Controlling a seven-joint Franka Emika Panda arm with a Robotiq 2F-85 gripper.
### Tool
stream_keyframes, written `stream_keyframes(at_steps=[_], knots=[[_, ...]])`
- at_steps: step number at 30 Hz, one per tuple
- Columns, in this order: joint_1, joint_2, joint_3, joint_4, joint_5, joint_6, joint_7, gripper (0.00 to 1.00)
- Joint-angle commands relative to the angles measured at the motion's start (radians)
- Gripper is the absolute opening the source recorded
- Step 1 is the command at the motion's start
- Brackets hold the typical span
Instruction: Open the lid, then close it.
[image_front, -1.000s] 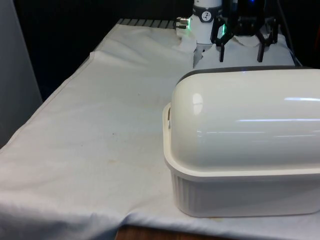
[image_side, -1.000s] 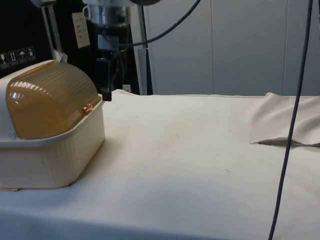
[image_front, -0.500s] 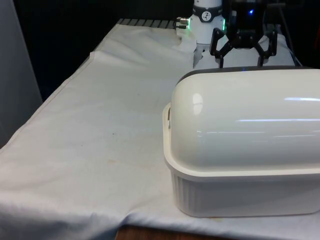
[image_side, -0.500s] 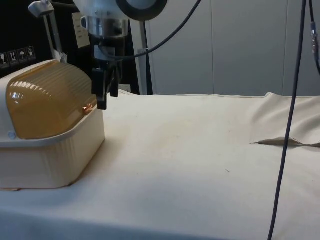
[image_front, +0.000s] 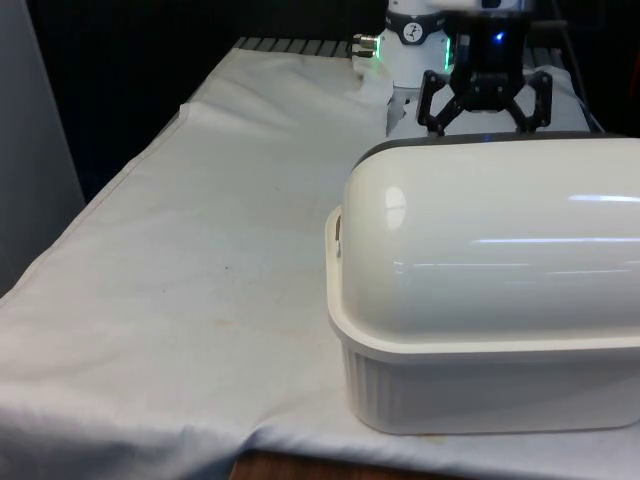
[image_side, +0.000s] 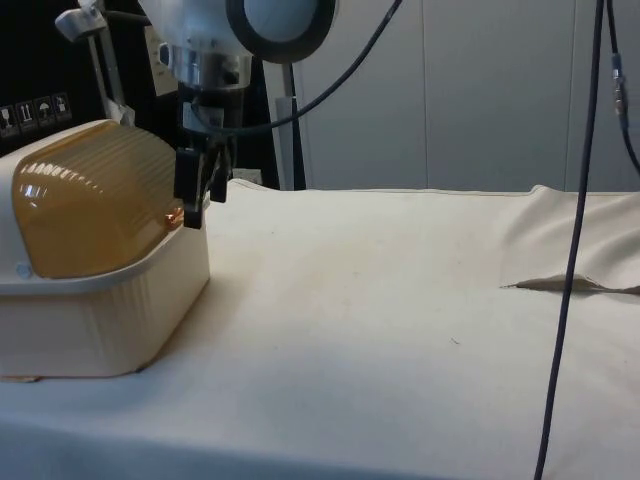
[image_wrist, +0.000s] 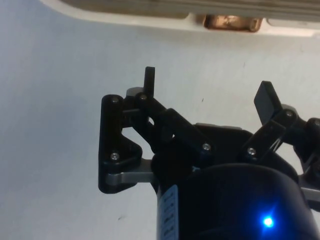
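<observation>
The lid (image_side: 95, 200) sits shut on the bread box (image_side: 110, 320) at the left of the side frame; in the front frame the box fills the lower right. We hold our gripper (image_side: 192, 215) just beside the small copper handle (image_wrist: 231, 22) at the lid's lower edge, fingers (image_wrist: 149, 79) spread apart, over the white cloth (image_front: 200, 250).
</observation>
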Motion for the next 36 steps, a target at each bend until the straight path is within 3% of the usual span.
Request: stream_keyframes(at_steps=[1, 12, 13, 14, 18, 22, 23, 24, 32, 33, 34, 36], knots=[[-0.001, 0.01, -0.002, 0.005, -0.001, 0.013, -0.002, 1.0], [-0.016, 0.054, -0.014, 0.04, 0.02, 0.034, -0.031, 1.0], [-0.006, 0.05, -0.025, 0.035, 0.002, 0.031, -0.015, 1.0], [-0.018, 0.057, -0.014, 0.045, 0.024, 0.033, -0.034, 1.0], [-0.025, 0.068, -0.013, 0.062, 0.044, 0.03, -0.05, 1.0], [-0.025, 0.073, -0.014, 0.07, 0.058, 0.03, -0.057, 1.0], [-0.016, 0.071, -0.027, 0.067, 0.039, 0.031, -0.044, 1.0], [-0.024, 0.074, -0.014, 0.07, 0.059, 0.03, -0.057, 1.0], [-0.023, 0.075, -0.013, 0.073, 0.066, 0.031, -0.057, 0.62], [-0.015, 0.072, -0.024, 0.07, 0.049, 0.031, -0.044, 0.57], [-0.024, 0.075, -0.011, 0.073, 0.068, 0.032, -0.058, 0.53], [-0.025, 0.075, -0.01, 0.073, 0.069, 0.032, -0.059, 0.43]])
